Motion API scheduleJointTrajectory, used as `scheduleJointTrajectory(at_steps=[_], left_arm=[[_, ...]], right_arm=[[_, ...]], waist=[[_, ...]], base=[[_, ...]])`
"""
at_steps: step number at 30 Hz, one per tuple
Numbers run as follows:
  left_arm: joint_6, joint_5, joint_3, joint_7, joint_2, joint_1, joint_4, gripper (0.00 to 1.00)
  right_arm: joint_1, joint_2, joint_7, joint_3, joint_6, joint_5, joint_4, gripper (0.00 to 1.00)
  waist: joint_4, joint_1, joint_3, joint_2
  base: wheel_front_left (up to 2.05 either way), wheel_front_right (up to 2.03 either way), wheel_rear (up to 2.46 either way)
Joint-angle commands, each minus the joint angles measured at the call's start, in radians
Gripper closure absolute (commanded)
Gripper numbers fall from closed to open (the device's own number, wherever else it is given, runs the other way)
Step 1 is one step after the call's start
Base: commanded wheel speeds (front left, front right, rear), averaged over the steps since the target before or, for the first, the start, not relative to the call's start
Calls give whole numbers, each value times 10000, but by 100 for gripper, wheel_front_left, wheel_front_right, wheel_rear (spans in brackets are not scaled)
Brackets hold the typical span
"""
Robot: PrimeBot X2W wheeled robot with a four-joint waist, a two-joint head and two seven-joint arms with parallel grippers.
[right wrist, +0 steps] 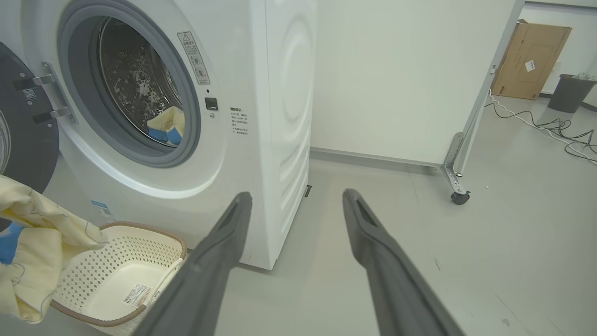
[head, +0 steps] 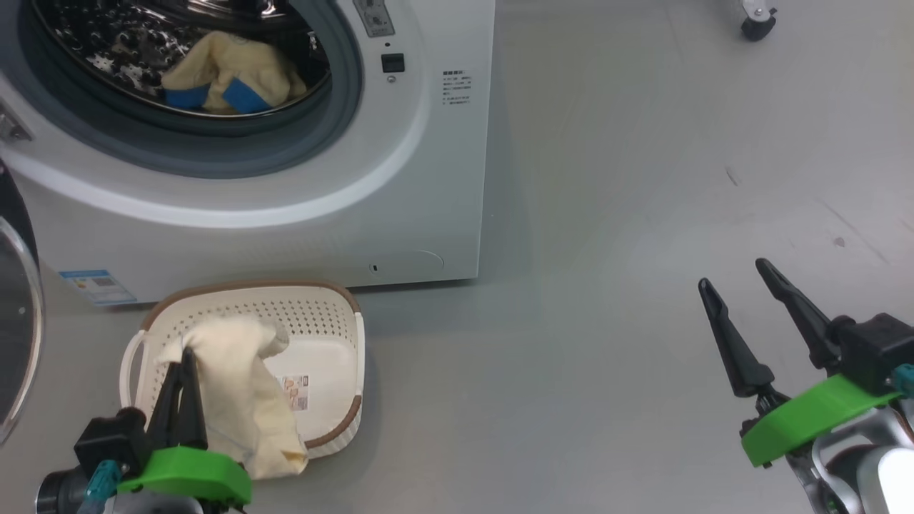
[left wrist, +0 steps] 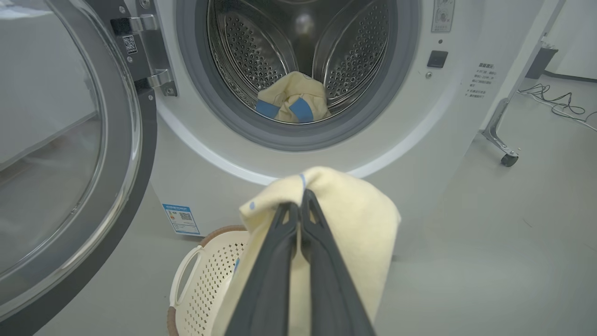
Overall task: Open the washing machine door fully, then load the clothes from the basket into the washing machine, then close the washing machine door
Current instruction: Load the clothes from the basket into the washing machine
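Mid-load. Grips a cream garment [left wrist: 354,224] in the left tool [left wrist: 298,205], pinched fully closed on a top fold, hanging just above the basket [head: 314,314] on the floor [head: 607,357] before the washing machine [head: 414,178]. Cannot tell whether brushing the basket rim with the trailing end. Shows the right tool [head: 734,275] spread wide, holding nothing, well off to the side over bare floor. Shows the washing machine door [left wrist: 135,154] swung open at the left and a cream-and-blue garment [head: 228,75] already lying low in the steel drum [left wrist: 242,46].

Raise first, enough to bring the dangling tail above the grey gasket [left wrist: 326,140]. Steer straight at the middle of the opening, away from the door and hinge [left wrist: 149,51] on the left. Reach past the gasket, well into the drum, before letting go. Release low, beside the garment already there. Check for cloth draped across the gasket lip: likely to jam the door at closing. Judging by the bare basket bottom, probably the last piece to load.
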Motion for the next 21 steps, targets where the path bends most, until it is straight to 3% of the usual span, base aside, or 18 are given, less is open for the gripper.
scheduleJointTrajectory(at_steps=[1, 21], left_arm=[[-15, 62, 285, 4, 113, -147, -468, 100], [12, -171, 83, 250, 158, 183, -717, 100]], right_arm=[[-50, -266, 56, 176, -29, -78, -345, 0], [-158, -344, 83, 470, -29, -20, -279, 0]], waist=[[94, 1, -110, -1], [296, 1, -237, -1]], base=[[0, 0, 0], [0, 0, 0]])
